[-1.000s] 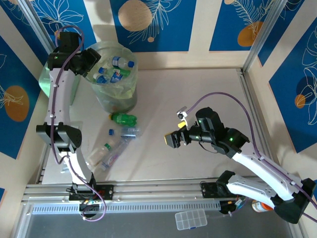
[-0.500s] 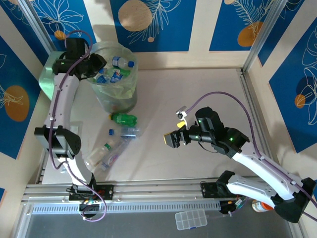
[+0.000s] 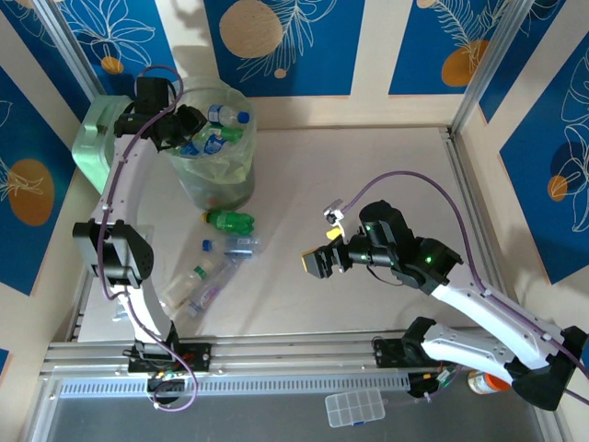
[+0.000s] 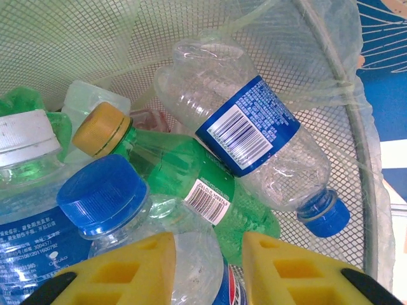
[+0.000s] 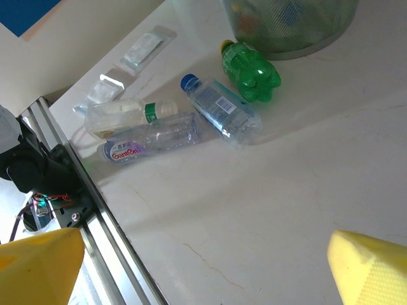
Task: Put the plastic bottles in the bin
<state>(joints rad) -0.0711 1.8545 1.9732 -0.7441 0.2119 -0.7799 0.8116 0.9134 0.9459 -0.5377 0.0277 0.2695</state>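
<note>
My left gripper (image 3: 189,124) hangs over the left rim of the bin (image 3: 219,184), which holds several plastic bottles (image 3: 225,116). In the left wrist view its yellow fingers (image 4: 127,270) stand close together, part shut over a clear bottle with a blue cap (image 4: 105,194), above a green bottle (image 4: 191,175) and a blue-labelled clear one (image 4: 248,124). The mesh wall of the bin (image 4: 356,133) curves round on the right. On the table lie a green bottle (image 3: 230,220) (image 5: 251,68), a clear blue-capped one (image 3: 241,246) (image 5: 219,109) and two more clear bottles (image 3: 195,284) (image 5: 149,141). My right gripper (image 3: 317,262) (image 5: 206,270) hovers wide open over bare table.
A mint green box (image 3: 92,147) stands left of the bin. Along the near edge runs an aluminium rail (image 3: 276,354) (image 5: 95,210), with a clear compartment case (image 3: 354,407) and an orange-capped jar (image 3: 479,380) beyond it. Flat plastic packets (image 5: 143,47) lie near the bottles.
The left gripper has swung right, from outside the bin's left side to over its rim, and its jaws have narrowed. The right gripper has barely moved, still open.
</note>
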